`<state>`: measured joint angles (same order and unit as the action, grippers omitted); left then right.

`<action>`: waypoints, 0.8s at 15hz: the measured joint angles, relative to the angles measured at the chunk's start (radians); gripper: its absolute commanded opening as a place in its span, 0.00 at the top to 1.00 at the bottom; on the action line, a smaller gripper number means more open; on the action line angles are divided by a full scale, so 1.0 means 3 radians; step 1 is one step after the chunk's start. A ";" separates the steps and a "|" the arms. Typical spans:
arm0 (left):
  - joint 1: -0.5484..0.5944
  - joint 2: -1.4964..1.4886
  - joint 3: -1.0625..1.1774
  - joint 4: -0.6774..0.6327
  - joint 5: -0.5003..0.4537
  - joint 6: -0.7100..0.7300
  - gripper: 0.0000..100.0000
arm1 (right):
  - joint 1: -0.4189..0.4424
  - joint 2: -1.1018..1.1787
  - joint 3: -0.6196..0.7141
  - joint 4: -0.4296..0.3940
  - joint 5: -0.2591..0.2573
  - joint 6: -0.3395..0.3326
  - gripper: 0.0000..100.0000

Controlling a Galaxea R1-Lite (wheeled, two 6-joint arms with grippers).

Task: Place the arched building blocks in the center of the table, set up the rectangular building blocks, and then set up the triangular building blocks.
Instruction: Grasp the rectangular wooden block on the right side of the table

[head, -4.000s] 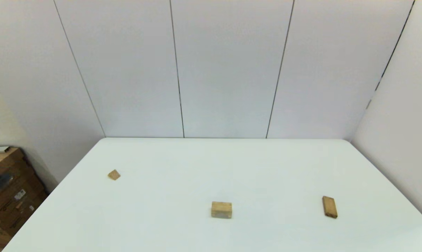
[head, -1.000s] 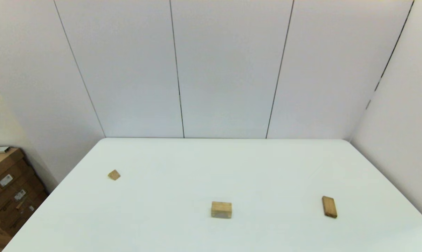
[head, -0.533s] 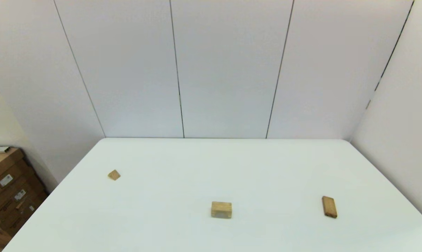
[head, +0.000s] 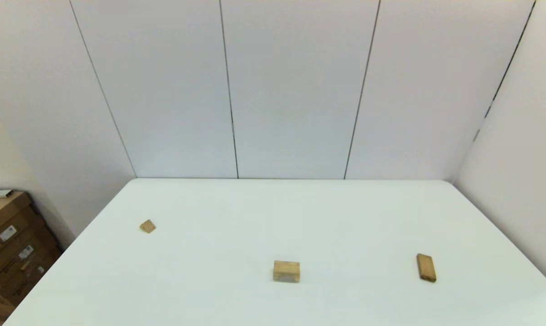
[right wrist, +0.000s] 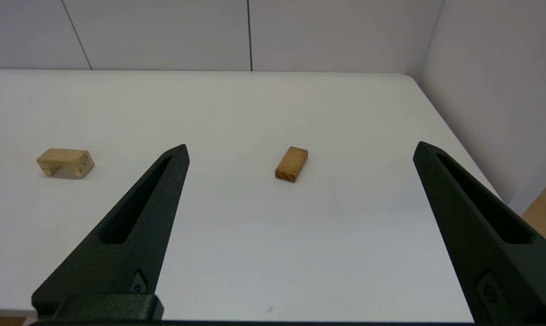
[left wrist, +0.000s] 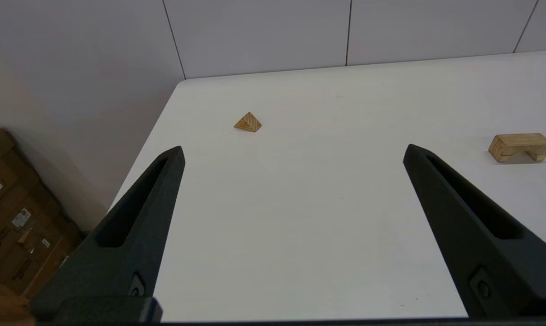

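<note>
The pale arched block point(head: 286, 271) point(left wrist: 520, 147) point(right wrist: 65, 162) stands near the front middle of the white table point(head: 273, 213), notch facing down. The darker rectangular slab point(head: 426, 267) point(right wrist: 291, 164) lies flat at the front right. At the left lies the small triangular wedge point(head: 147, 226) point(left wrist: 248, 122). Neither arm shows in the head view. My left gripper point(left wrist: 293, 151) is open, back from the table's near edge, with the wedge far ahead of it. My right gripper point(right wrist: 301, 149) is open too, hanging back with the slab ahead between its fingers' line.
White wall panels point(head: 273, 90) close the table's far and right sides. Cardboard boxes point(head: 7, 244) point(left wrist: 14, 217) are stacked on the floor beyond the table's left edge.
A dark blur over the boxes at the left 4 seconds ago is gone. The blocks have not moved.
</note>
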<state>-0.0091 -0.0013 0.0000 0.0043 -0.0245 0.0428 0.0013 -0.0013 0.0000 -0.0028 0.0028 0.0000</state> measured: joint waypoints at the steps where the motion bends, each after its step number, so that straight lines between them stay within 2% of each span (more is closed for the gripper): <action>1: 0.0000 0.0000 0.0000 0.0001 0.0001 -0.0001 0.00 | 0.0000 0.0000 0.0000 0.0000 0.0000 0.0001 0.00; 12: 0.0000 0.0000 0.0000 0.0000 0.0000 0.0000 0.00 | 0.0000 0.0000 0.0000 -0.0001 0.0000 -0.0017 0.00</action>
<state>-0.0091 -0.0013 0.0000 0.0043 -0.0245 0.0428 0.0013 -0.0013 0.0000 -0.0032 0.0028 -0.0051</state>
